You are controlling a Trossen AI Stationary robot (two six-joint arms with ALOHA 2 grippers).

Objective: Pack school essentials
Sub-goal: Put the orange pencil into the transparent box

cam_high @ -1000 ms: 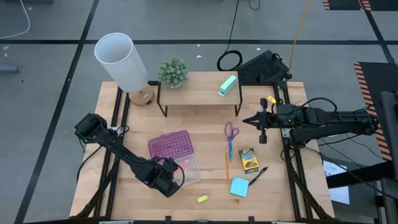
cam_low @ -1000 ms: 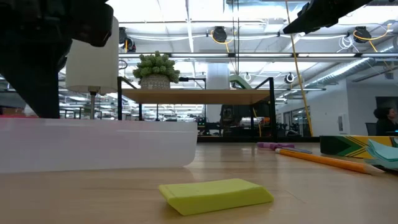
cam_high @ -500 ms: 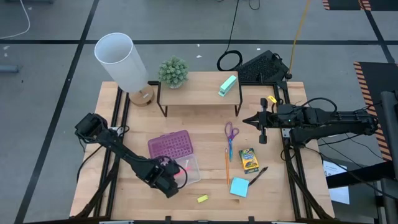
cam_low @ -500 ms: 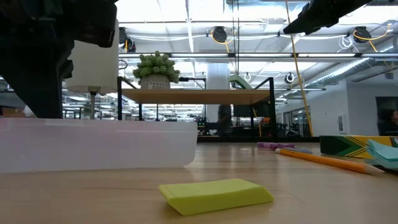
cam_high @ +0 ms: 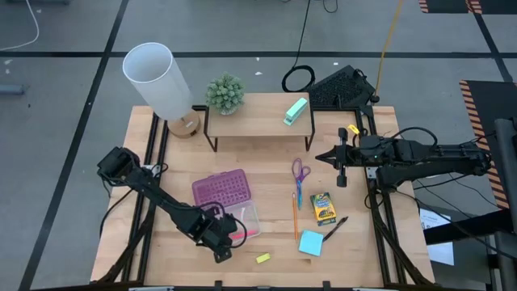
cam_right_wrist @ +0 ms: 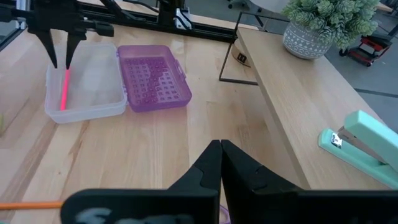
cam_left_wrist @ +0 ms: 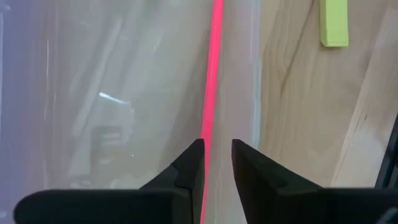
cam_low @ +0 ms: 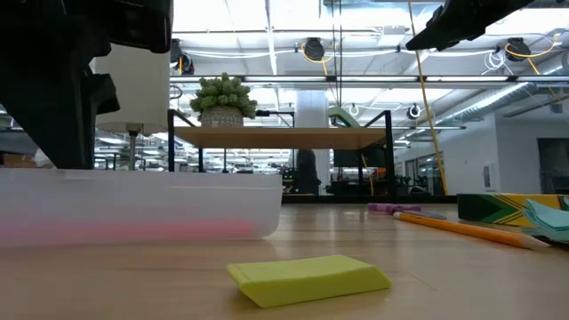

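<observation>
Left wrist view: the left tool (cam_left_wrist: 217,163) hangs directly over the clear case (cam_left_wrist: 124,93), its fingers a narrow gap apart and gripping nothing, with the pink pencil (cam_left_wrist: 211,81) lying flat on the case floor beneath them. The step in hand appears to be the release of that pencil; done well, the tool should rise straight up so neither finger drags the pencil or catches the case wall, which runs just beside it. From the high view, the case (cam_high: 242,220) sits open near the table's (cam_high: 266,129) front left, its purple lid (cam_high: 220,189) folded back alongside, and the pink pencil (cam_high: 240,234) is the only item visible inside. The rest wait outside, to the right: purple-handled scissors (cam_high: 300,172), orange pencil (cam_high: 295,214), crayon box (cam_high: 322,207), black pen (cam_high: 335,226) and blue sticky-note pad (cam_high: 310,242), with the small yellow eraser (cam_high: 262,258) just in front of the case. The right tool (cam_high: 340,166) is parked above the table's right edge, well apart from the stationery, its fingers closed together on nothing. A mint-green stapler (cam_high: 296,111) rests on the raised shelf (cam_high: 258,121) beside a potted plant (cam_high: 224,94).
</observation>
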